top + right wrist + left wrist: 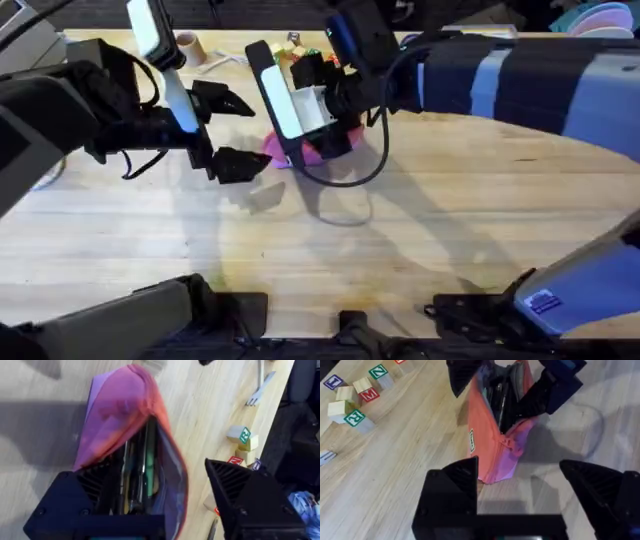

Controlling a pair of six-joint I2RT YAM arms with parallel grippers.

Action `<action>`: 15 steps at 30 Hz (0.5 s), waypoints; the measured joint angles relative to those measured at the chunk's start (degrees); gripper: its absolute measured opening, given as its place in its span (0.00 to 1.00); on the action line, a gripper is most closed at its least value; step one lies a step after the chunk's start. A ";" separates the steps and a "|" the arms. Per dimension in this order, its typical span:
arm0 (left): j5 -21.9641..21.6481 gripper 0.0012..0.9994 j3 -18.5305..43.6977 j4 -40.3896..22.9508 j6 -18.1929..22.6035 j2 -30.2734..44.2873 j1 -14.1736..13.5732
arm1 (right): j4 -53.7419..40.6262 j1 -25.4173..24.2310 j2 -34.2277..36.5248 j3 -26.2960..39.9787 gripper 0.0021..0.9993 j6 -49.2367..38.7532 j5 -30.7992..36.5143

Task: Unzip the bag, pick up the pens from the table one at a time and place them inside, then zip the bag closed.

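Note:
The pink bag [290, 150] lies on the table [400, 250] with its zipper open. Several pens [144, 467], dark ones and a green one, lie inside its gaping mouth [500, 395]. My right gripper [162, 505] is open and straddles the mouth end of the bag [125, 415]; one finger [75, 505] is against the bag's side and the other [250, 500] stands clear of it. My left gripper [520, 495] is open at the bag's closed end [492, 470], with nothing between its fingers. From overhead, the left gripper [232, 132] is just left of the bag.
Lettered wooden blocks [357, 402] lie scattered on the table beyond the bag, also near a fork [260, 382]. A tape roll [188, 45] sits at the table's far edge. Stacked plates [600, 15] are at the far right corner.

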 joint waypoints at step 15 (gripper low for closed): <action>0.00 0.99 0.00 0.24 0.00 0.00 0.00 | -0.69 0.04 -0.42 -0.02 1.00 2.69 0.08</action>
